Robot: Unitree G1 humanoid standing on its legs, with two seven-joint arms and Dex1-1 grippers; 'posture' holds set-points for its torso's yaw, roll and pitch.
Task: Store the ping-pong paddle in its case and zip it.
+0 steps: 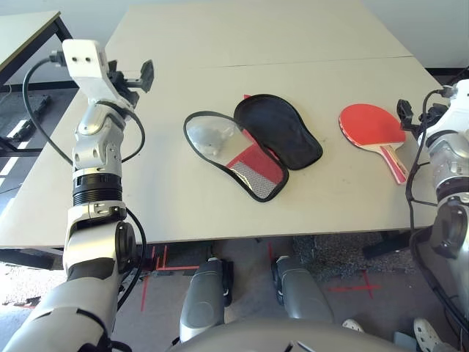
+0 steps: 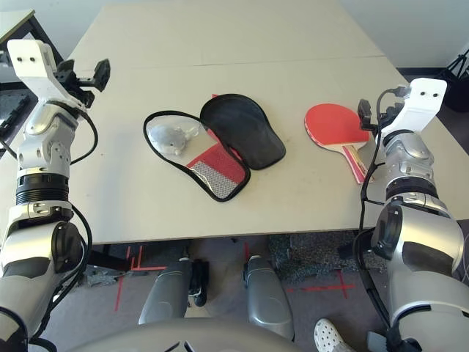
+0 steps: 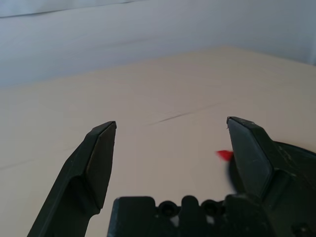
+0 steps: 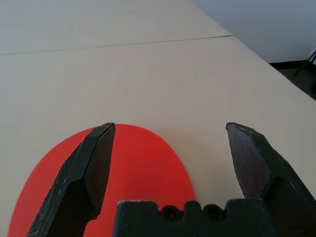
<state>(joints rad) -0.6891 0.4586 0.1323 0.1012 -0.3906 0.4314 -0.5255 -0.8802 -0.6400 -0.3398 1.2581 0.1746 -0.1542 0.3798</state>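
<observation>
From the head, the case [image 1: 253,150] is seen lying open mid-surface, ready to be filled. The ping-pong paddle [image 1: 374,128] lies near the right edge. At each wrist, the left claw [image 3: 170,131] and right claw [image 4: 170,131] are held wide and empty, the right one over the paddle.

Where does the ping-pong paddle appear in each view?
Left eye view: ping-pong paddle at right, right of the open case.
Right eye view: right of centre, same side of the case.
Left wrist view: cannot tell; a red sliver beside a finger.
Right wrist view: red face low, behind the left pincer.
Shared landmark: the table seam.
</observation>
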